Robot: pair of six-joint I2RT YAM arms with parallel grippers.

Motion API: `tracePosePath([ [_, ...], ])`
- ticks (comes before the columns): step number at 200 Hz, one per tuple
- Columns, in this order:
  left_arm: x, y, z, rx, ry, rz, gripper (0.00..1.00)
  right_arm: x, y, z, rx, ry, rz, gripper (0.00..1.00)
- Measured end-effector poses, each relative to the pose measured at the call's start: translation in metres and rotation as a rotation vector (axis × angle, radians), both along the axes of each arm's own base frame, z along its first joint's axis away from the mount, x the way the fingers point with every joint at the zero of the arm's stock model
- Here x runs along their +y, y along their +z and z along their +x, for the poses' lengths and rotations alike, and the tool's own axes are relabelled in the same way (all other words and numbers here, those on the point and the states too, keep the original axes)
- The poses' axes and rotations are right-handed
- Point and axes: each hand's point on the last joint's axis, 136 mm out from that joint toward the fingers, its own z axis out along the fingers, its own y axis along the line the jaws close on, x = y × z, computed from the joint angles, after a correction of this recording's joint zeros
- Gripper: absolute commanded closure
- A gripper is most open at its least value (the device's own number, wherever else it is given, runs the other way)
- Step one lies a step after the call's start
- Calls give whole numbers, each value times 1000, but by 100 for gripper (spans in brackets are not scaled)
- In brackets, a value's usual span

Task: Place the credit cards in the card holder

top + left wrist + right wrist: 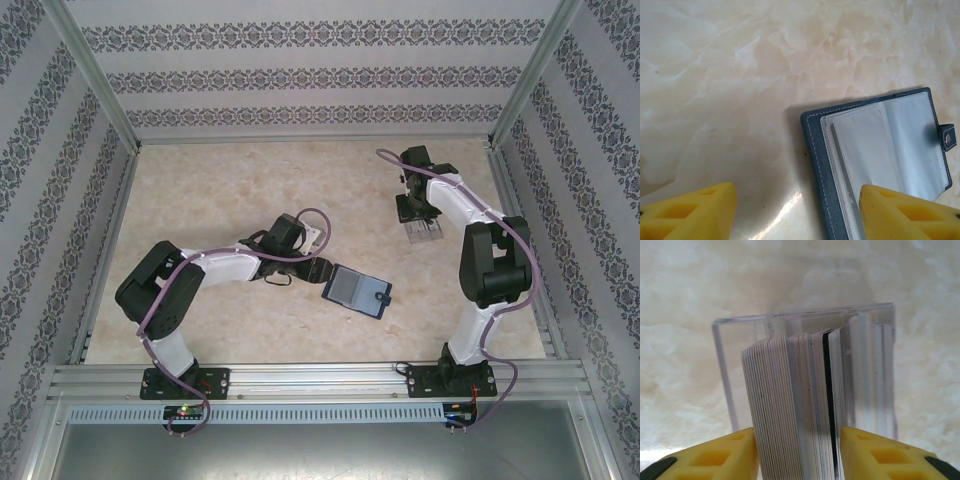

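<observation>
The card holder point(357, 290) lies open on the marble table, navy with clear sleeves point(875, 145) and a clasp tab point(949, 137) on its right edge. My left gripper point(318, 270) point(797, 200) stands open at its left edge. One yellow finger point(695, 212) is over bare table and the other point(905, 212) over the sleeves. At the back right, my right gripper point(415, 214) point(797, 440) is closing over a thick stack of credit cards point(790, 400). The cards stand on edge, pale apart from one black card point(827, 390), and the fingers are not yet gripping the stack.
The stack stands in a clear plastic rack point(722, 365) point(428, 238), with more pale cards point(872, 375) in the slots to its right. Patterned walls and aluminium posts point(95, 80) enclose the table on three sides. Bare marble point(230, 180) lies between the arms.
</observation>
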Motion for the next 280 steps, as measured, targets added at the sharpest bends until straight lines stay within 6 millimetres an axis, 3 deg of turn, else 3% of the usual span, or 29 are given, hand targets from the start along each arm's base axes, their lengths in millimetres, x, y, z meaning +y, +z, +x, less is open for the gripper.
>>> tracePosePath([
  [36, 1, -10, -2, 23, -2, 14, 34, -3, 7, 0, -18, 17, -63, 57],
  [132, 2, -11, 0, 16, 8, 24, 34, -7, 14, 1, -37, 31, -152, 62],
  [155, 2, -11, 0, 16, 7, 24, 34, -6, 15, 1, -38, 43, -166, 68],
  [181, 2, -13, 0, 21, 7, 28, 34, -4, 16, 0, -42, 57, -171, 84],
  [222, 2, -14, 2, 25, 10, 35, 35, 0, 21, -2, -51, 68, -170, 96],
  [280, 2, -14, 2, 29, 11, 38, 35, 8, 39, -4, -97, 82, -159, 100],
])
